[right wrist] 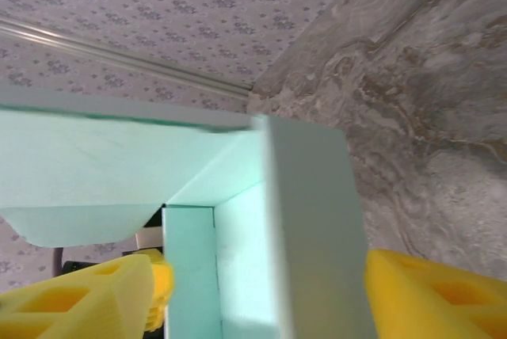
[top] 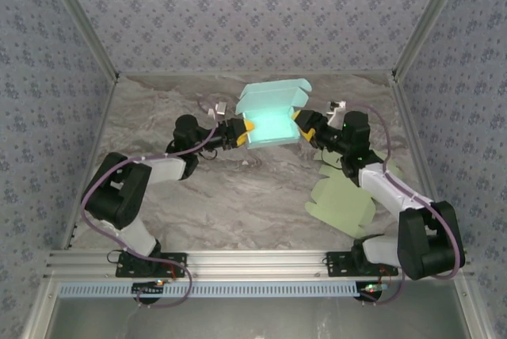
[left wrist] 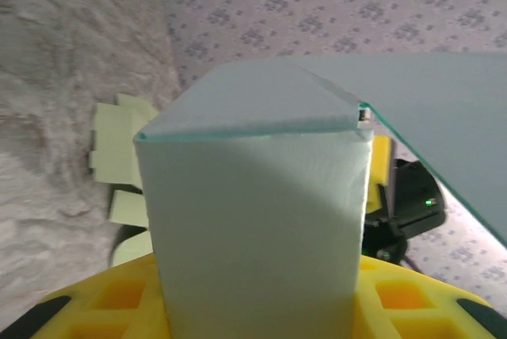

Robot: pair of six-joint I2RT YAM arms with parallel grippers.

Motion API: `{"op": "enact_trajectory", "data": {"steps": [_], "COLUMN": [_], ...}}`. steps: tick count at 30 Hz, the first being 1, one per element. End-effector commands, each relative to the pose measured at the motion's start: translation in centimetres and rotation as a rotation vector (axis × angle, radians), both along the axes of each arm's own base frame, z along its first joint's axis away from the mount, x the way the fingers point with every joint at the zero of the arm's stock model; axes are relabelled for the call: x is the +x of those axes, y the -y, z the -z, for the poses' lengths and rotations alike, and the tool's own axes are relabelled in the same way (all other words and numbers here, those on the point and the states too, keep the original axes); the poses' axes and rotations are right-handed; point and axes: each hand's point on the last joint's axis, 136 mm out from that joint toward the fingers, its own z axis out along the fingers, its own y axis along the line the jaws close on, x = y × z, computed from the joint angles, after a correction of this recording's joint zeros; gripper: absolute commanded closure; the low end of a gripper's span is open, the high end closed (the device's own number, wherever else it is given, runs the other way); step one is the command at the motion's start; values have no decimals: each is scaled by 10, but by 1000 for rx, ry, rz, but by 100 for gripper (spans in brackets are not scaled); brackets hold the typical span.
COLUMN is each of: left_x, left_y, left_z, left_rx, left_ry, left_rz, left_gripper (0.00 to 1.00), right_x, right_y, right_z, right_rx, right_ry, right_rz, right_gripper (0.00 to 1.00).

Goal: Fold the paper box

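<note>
Aloft, a mint-green paper box hangs between two robot arms over the far centre of a grey marbled tabletop.
At left, the left end effector pinches the box's matte left wall between yellow, cell-patterned fingers. The box is partly squared up, its scalloped flaps standing open at the far side. At right, the right end effector is spread astride the opposite wall. Flat pale-green card blanks lie on the tabletop by the right arm.

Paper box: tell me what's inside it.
The paper box looks empty: bare mint walls. Glare washes out its deeper corners, so those cannot be checked.
</note>
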Motion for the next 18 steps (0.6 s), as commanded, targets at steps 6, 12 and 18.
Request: {"op": "enact_trajectory", "data": {"steps": [6,12,18], "left_x": [2,7,5], "left_y": [-16,-17,-29], "left_z": [91,142,170], "left_rx": [221,299,384], "left_ry": [-84,-143,-188], "left_rz": [5,50,77], "left_gripper": [61,59,30], "right_x": [-16,-23,-25], "right_y": [15,28,28], "right_z": [46,60,54], "right_rx": [-158,-368,-530], "right_ry": [-55,-23,92], "right_rz": [-11,-25,-111], "right_gripper": [25,27,27]}}
